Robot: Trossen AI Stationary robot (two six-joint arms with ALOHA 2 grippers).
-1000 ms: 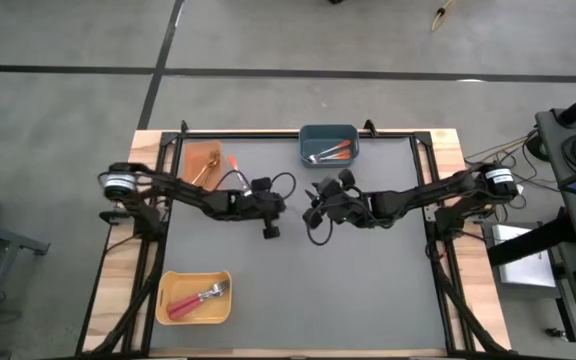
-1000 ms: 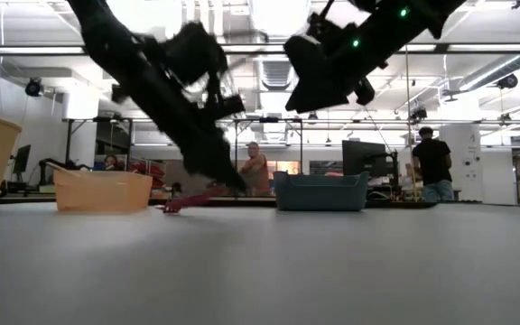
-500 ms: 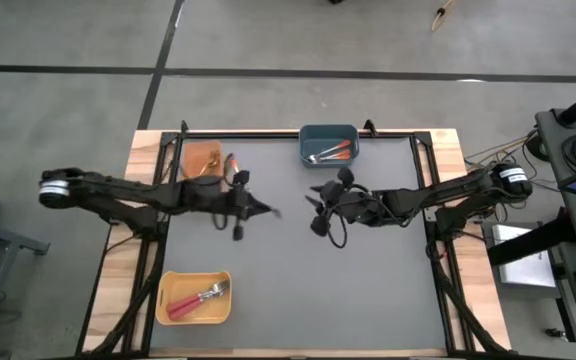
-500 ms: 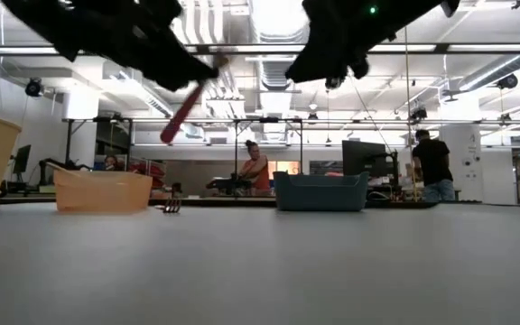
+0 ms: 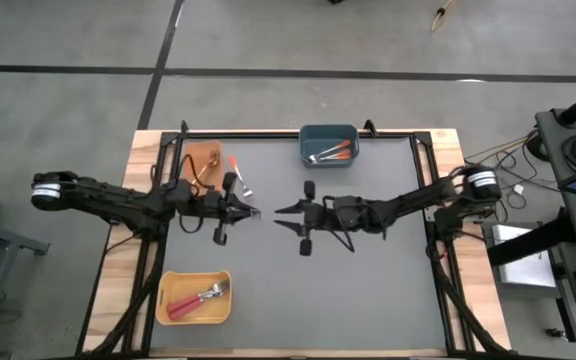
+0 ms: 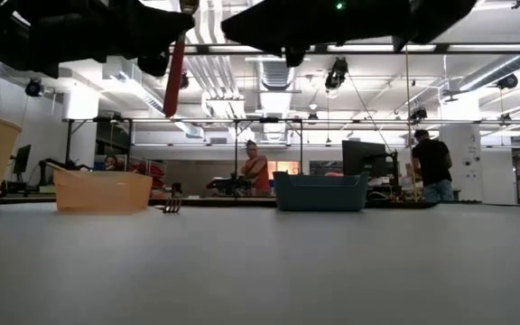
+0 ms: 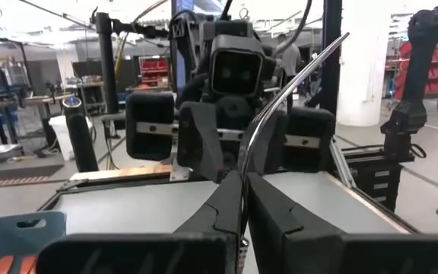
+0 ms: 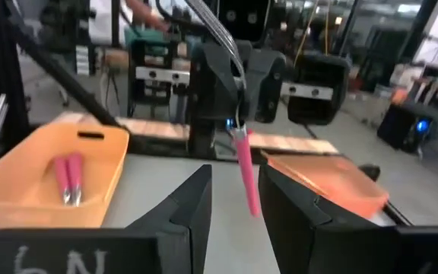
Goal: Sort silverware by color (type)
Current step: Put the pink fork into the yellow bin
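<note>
My left gripper (image 5: 255, 212) hangs over the table's middle, pointing toward the right edge, shut on a fork (image 8: 243, 171) with a pink handle and silver tines. My right gripper (image 5: 278, 212) faces it from the right, level and open. In the right wrist view the pink handle shows between its two fingers (image 8: 196, 205), and I see no touch. In the left wrist view the fork's silver shaft (image 7: 280, 99) curves up from my fingers. Another fork (image 5: 236, 165) with an orange handle lies flat on the table beside the orange bin. My left gripper pinches the fork between its two fingers where the silver shaft meets the pink handle (image 8: 236, 131). The fingers come level from the table's left and lie across the fork. The fork stands upright and clear of the table, tines up, handle (image 6: 175, 77) hanging below.
An orange bin (image 5: 200, 158) stands at the far left. A blue-grey bin (image 5: 328, 133) with orange-handled forks stands at the far middle. A yellow bin (image 5: 194, 318) with red-handled forks stands near left. Bare grey table lies under and in front of both grippers. People stand in the room beyond.
My left gripper has risen from the table with the fork, drawn back toward the left edge and tipped from pointing down to level. The fork is lifted clear and swung upright. My right gripper has turned level and moved left toward the fork.
</note>
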